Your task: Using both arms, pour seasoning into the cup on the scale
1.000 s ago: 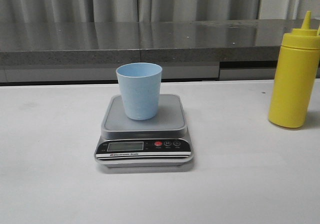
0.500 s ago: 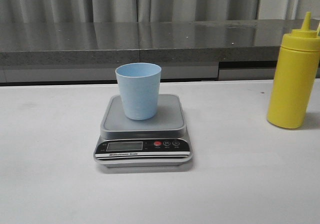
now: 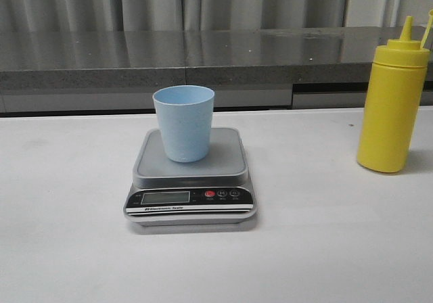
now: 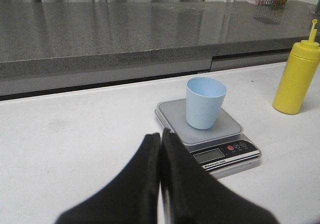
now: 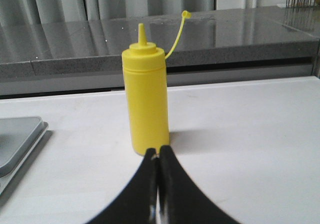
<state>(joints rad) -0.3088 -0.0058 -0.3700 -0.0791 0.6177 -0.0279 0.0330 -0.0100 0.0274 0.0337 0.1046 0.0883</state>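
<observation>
With both the left claw [image 4: 160,149] and right claw [image 5: 157,164] closed and empty, the seasoning [image 3: 391,100] stands right of the cup [image 3: 183,122] on the scale [image 3: 191,176]; a closed approach could topple it.

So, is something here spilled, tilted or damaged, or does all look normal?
Nothing stands out. The cup stands upright on the scale, the seasoning bottle stands upright on the table with its cap off the nozzle, and no spill shows. Both grippers, left and right, are shut and empty.
</observation>
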